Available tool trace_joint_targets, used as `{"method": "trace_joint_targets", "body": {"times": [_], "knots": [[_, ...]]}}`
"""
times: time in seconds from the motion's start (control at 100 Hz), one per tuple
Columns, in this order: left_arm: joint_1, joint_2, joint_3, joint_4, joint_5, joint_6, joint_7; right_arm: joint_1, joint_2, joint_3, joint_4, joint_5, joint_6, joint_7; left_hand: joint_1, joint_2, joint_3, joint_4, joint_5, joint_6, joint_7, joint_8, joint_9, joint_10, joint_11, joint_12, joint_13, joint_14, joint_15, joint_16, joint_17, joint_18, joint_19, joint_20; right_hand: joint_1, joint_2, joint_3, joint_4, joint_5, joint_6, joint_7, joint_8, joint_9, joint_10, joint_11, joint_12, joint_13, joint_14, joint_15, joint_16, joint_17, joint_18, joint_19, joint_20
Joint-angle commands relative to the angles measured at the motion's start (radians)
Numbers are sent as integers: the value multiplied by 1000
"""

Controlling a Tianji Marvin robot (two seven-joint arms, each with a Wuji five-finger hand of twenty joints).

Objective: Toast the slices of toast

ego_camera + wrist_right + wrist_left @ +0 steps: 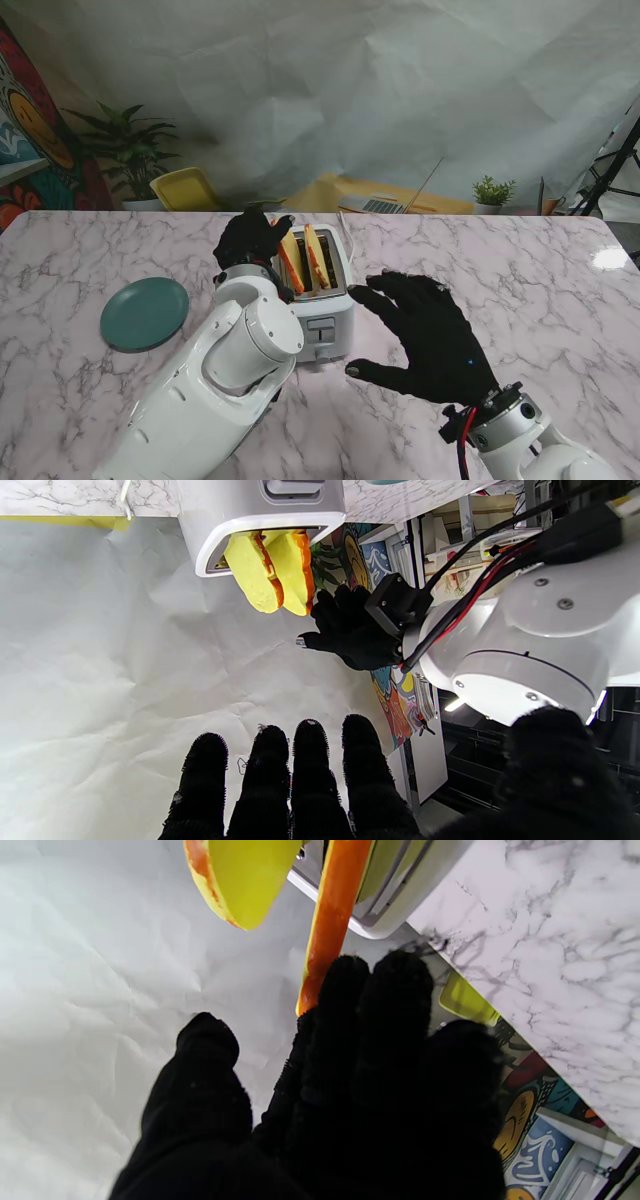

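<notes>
The marble worktop (520, 280) fills the stand view from side to side, white with grey veins. Near its middle stands a white two-slot toaster (325, 305), its lever panel facing me. Two toast slices stick upright out of its slots: the left toast slice (291, 262) and the right toast slice (316, 258), both yellow with orange crust, side by side and leaning a little.

At about eight o'clock from the toaster, the left arm's white shell (215, 390) rises from the bottom corner. Its left robot hand (250, 240), in a black glove, sits at about ten o'clock from the toaster, just beside the left toast slice. In the left wrist view its fingers (395, 1005) lie extended close together, with the thumb apart, right by the crust edge of the slice (330, 920); whether they touch it I cannot tell. It grips nothing.

The right robot hand (430, 335) hovers at about four o'clock from the toaster, near it but apart, palm down, fingers spread and holding nothing. The right wrist view shows its four fingers (310, 775) spread apart, with both slices (270, 570) in the toaster beyond them.

A teal plate (144, 313) lies on the worktop at nine o'clock from the toaster, well apart from it.
</notes>
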Motion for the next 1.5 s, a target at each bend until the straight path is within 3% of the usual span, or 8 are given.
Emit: {"method": "trace_joint_targets", "body": {"times": [0.0,0.8,0.85,0.89,0.95,1.04,1.24,1.49], "knots": [[1,14,2,-3,-12,-14,9,-4,-1,-3,2,-1,-1,-1,-2,-7,-15,22,-9,41,8,25,-44,41,-1,22,10,3,0,13,-8,-33,45,-4,1,40,-20,14,-17,19,-2,-18,3,8,10,6,1,2,-46,-28,-10,-16,-4,-17],[2,24,-7,-36,-75,-82,-14,4,-2,-12,8,0,8,-9,237,-257,21,26,-62,-36,71,-3,-109,104,150,138,-61,-87,33,114,-67,-103,-54,77,22,29,-14,17,-13,24,7,-24,8,13,17,9,9,3,-46,-28,-8,-16,4,-21],[0,22,-9,-38,-86,-79,-15,4,-2,-12,8,0,8,-10,230,-270,49,75,-63,-30,61,19,-114,111,157,165,-69,-71,40,145,-68,-98,-65,95,22,29,-14,17,-13,24,8,-25,9,13,17,10,9,3,-46,-28,-8,-16,5,-21],[-2,20,-11,-37,-92,-78,-14,4,-2,-12,9,-1,8,-11,179,-267,141,205,-66,-30,61,32,-114,108,161,179,-68,-76,44,157,-65,-100,-67,109,21,30,-14,17,-13,24,8,-25,8,15,17,10,10,3,-46,-28,-8,-16,6,-21],[-3,15,-13,-37,-98,-63,-12,4,-2,-11,9,0,6,-10,105,-236,268,118,-76,-30,54,73,-111,76,163,189,-53,-110,37,152,-49,-97,-68,119,21,30,-14,17,-13,22,9,-25,8,13,17,10,9,3,-47,-28,-8,-15,7,-22],[-3,10,-15,-38,-97,-36,-10,3,-2,-9,9,0,5,-10,136,-175,203,41,-92,-39,17,96,-135,61,129,179,-80,-50,-8,142,-82,-50,-82,108,20,30,-14,17,-13,22,10,-26,8,14,17,10,9,3,-47,-28,-9,-16,8,-22],[1,44,-15,-58,-43,-15,-81,5,-2,-12,11,1,4,-9,17,33,7,21,-92,2,-406,-61,-317,88,20,171,-237,67,-104,143,-253,30,-160,132,20,30,-14,17,-14,23,11,-28,9,14,18,10,9,2,-47,-29,-9,-15,10,-24],[-17,82,3,-76,9,47,-190,5,0,-13,7,3,0,2,-72,76,-15,12,-81,12,-489,-101,-373,105,-14,179,-288,109,-111,141,-308,67,-172,158,20,29,-14,17,-13,23,12,-29,10,15,18,10,9,4,-47,-29,-10,-15,11,-26]]}}
